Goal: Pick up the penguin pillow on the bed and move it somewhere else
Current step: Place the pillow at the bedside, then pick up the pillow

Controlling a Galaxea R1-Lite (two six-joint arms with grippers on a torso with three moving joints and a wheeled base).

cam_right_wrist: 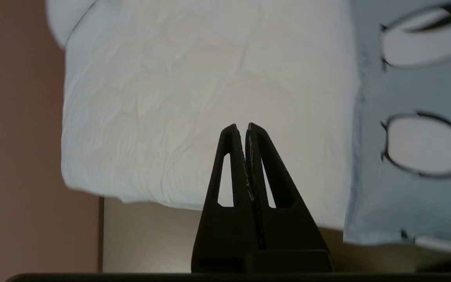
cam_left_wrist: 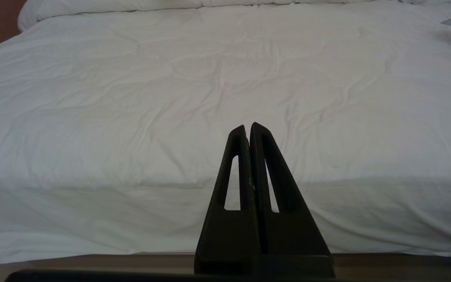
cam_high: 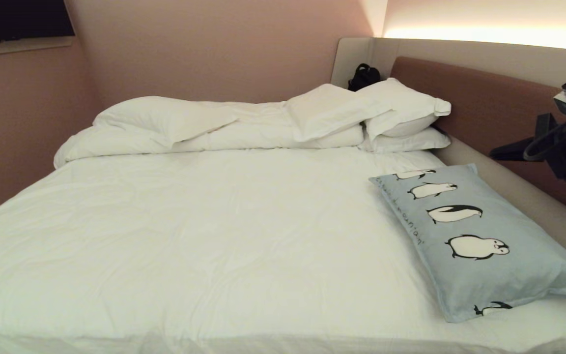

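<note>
The penguin pillow (cam_high: 479,241) lies flat on the bed (cam_high: 204,236) at my right, close to the headboard (cam_high: 489,105), one corner reaching the near edge. My right jaws (cam_right_wrist: 239,126) are pressed together, empty, apparently hanging beside its long edge. My left jaws (cam_left_wrist: 248,126) are pressed together too, off the near edge. To my left the sheet lies open up to the bunched duvet (cam_high: 189,130).

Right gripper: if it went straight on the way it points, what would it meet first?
Probably the bed's white sheet. The shut right gripper aims there, beside the penguin pillow, not at it; depth is unclear.
</note>
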